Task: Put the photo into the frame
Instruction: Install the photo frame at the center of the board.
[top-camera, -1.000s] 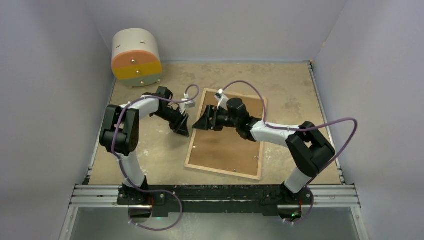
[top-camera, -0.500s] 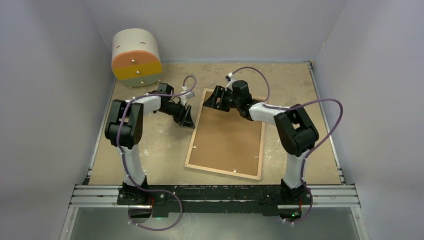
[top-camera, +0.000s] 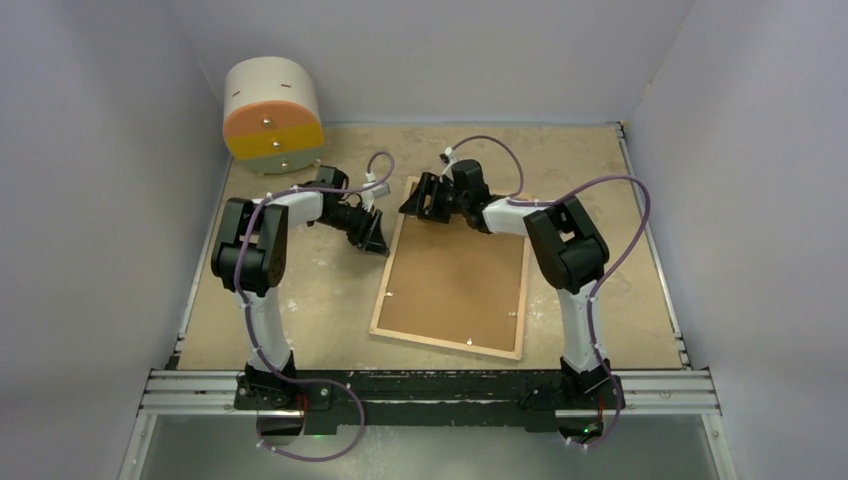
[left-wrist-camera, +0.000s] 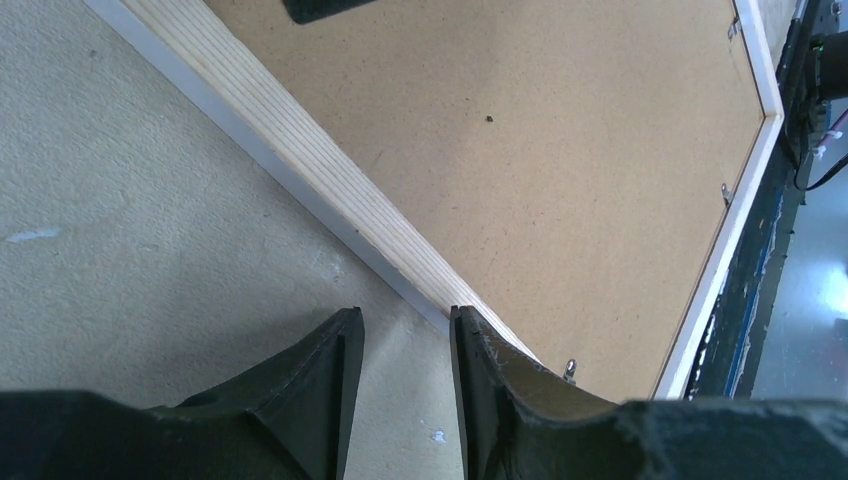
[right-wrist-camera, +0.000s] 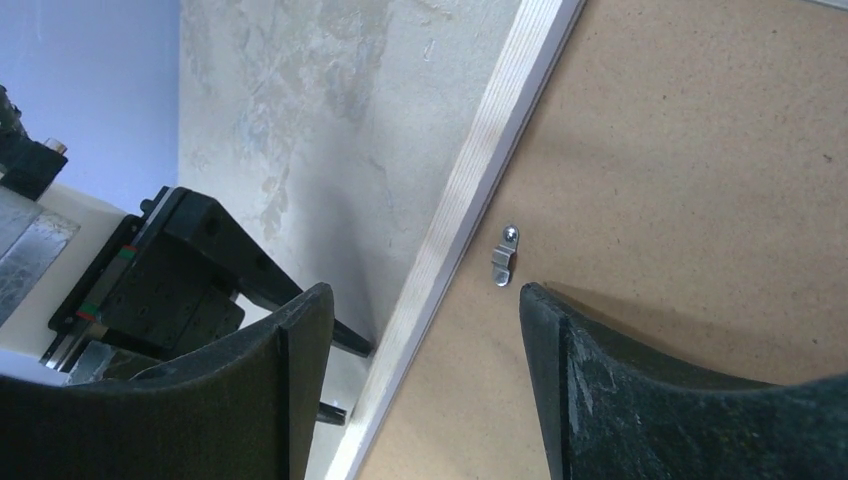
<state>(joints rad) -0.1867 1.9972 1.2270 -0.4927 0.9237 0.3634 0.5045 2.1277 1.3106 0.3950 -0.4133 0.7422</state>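
1. Found frame (left-wrist-camera: 330, 175) face-down at desk (top-camera: 320, 300) centre, backing board (top-camera: 455, 275) seated; saw no photo, possibly beneath.
2. Read left jaws slightly apart at 9 o'clock rim, right jaws wide apart over 11 o'clock corner; nothing held.
3. Judged frame stiff, light, pane fragile; grip wooden rim.

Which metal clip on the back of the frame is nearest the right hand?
The clip near the far left corner of the frame, just ahead of the right hand; the other clips sit toward the near edge.
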